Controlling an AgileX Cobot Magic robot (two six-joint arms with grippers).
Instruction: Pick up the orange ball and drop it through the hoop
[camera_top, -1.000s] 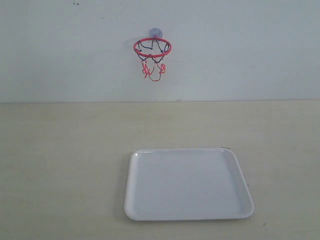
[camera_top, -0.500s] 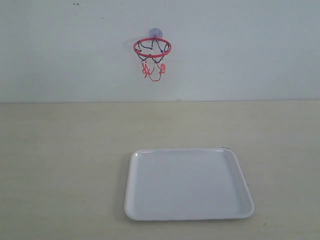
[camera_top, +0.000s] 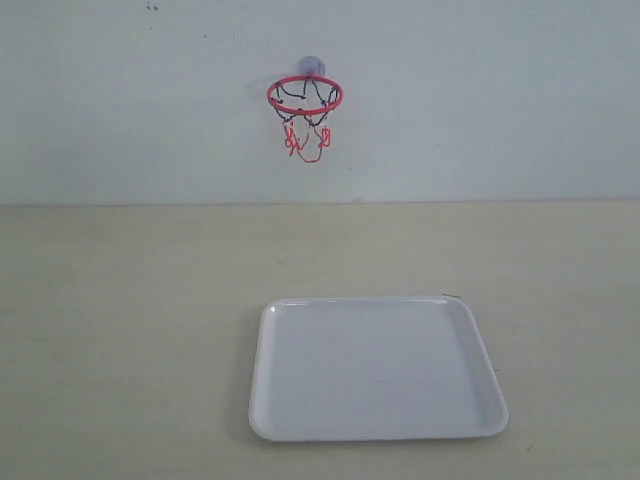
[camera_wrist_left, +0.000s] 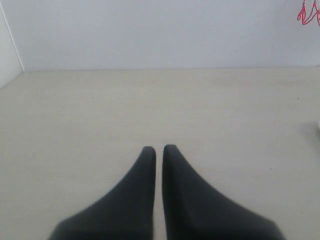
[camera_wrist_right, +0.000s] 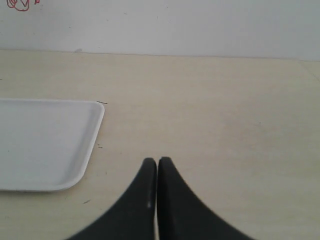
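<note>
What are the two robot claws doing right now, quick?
Left gripper: closed, holding nothing.
Right gripper: closed, holding nothing.

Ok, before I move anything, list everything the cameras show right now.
hoop: one, red ring with dark and red net, fixed on the wall above the table by a bluish suction cup
tray: one, white, flat on the table below the hoop and slightly right of it in the exterior view, nothing in it
table: one, pale beige, under the tray
wall: one, whitish, behind the table
orange ball: none in any view
left claw: one, black, shut, over bare table
right claw: one, black, shut, over the table beside the tray's corner
</note>
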